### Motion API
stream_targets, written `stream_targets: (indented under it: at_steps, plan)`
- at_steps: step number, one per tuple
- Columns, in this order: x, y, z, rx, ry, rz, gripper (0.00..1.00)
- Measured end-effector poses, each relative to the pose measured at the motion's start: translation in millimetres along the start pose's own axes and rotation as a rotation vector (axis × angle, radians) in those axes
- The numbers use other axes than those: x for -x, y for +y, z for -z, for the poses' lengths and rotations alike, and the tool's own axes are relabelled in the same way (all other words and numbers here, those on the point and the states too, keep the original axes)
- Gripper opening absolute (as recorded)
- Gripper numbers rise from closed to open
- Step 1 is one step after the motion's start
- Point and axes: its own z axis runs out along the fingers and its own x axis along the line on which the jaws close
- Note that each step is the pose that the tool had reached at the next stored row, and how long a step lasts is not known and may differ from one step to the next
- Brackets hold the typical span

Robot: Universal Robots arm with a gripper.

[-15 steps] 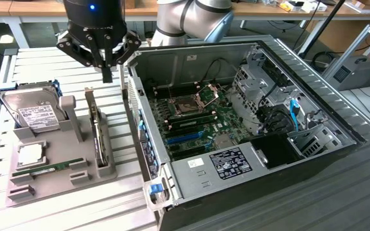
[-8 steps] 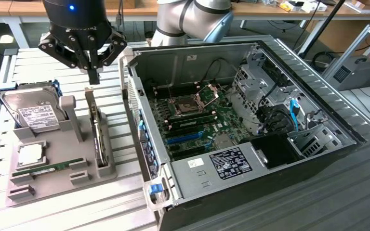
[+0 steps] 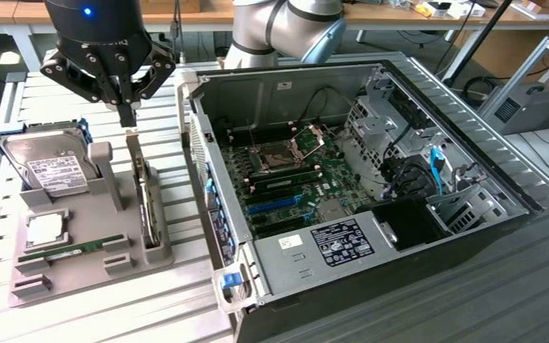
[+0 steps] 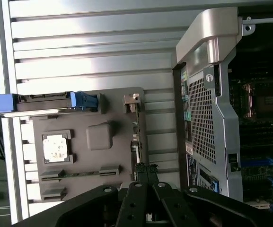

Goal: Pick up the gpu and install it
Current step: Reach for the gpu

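Note:
The gpu [image 3: 144, 200] stands on its long edge in a slot of the grey holder [image 3: 83, 275], its silver bracket end pointing up toward the arm. In the wrist view the gpu [image 4: 135, 137] shows edge-on as a thin strip. My gripper [image 3: 126, 118] hangs right above that upper end with its black fingers pressed together, shut. From the wrist, my gripper [image 4: 145, 169] ends at the card's near end; I cannot tell whether the tips touch it. The open computer case [image 3: 351, 179] lies at the exterior view's right, with the motherboard [image 3: 284, 179] exposed.
The grey holder [image 4: 117, 113] also carries a silver hard drive [image 3: 46, 168] in a blue bracket, a square processor [image 3: 43, 229] and a narrow green memory stick [image 3: 74, 250]. The case's side wall [image 4: 207, 109] stands close beside the holder. Slatted metal table all around.

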Motion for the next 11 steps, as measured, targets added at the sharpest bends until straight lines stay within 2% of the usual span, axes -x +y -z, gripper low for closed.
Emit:
stream_targets:
  at_steps: [7,11]
  plan:
    - [-0.1,-0.3,0.0,0.0,0.0,0.0,0.11]
    - [0.3,-5.4,0.2,0.0016,0.0001,0.0,0.11]
